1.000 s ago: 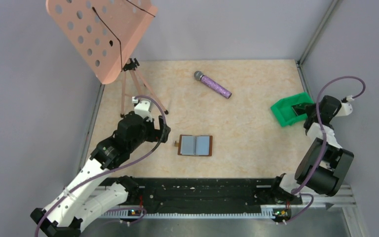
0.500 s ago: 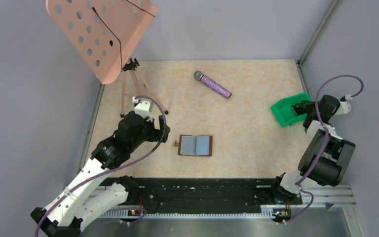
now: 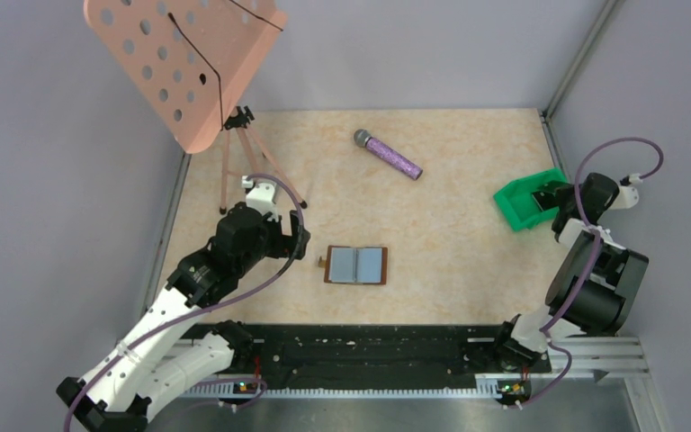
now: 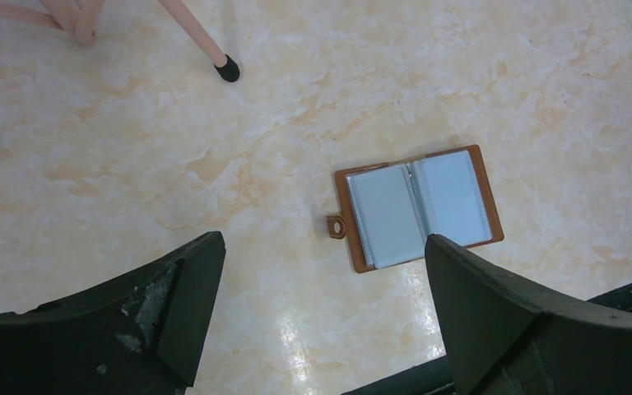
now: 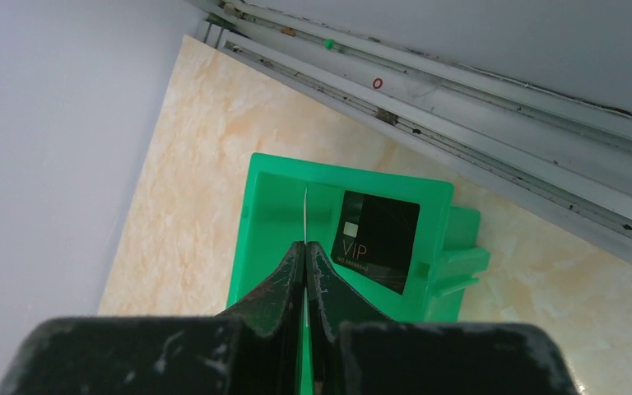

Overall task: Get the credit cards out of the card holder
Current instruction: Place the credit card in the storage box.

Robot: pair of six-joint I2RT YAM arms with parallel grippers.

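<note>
The brown card holder lies open on the table, two grey-blue panels up; it also shows in the left wrist view. My left gripper is open and empty, hovering above and to the left of it. My right gripper is shut on a thin card seen edge-on, held over the green bin. A black VIP card lies inside that bin. In the top view the right gripper is over the bin.
A purple microphone lies at the back centre. A pink music stand on a tripod stands at back left; its feet are near my left gripper. Grey walls close the sides.
My right arm has shifted slightly so its gripper sits further over the green bin. The left arm and the card holder have not moved.
</note>
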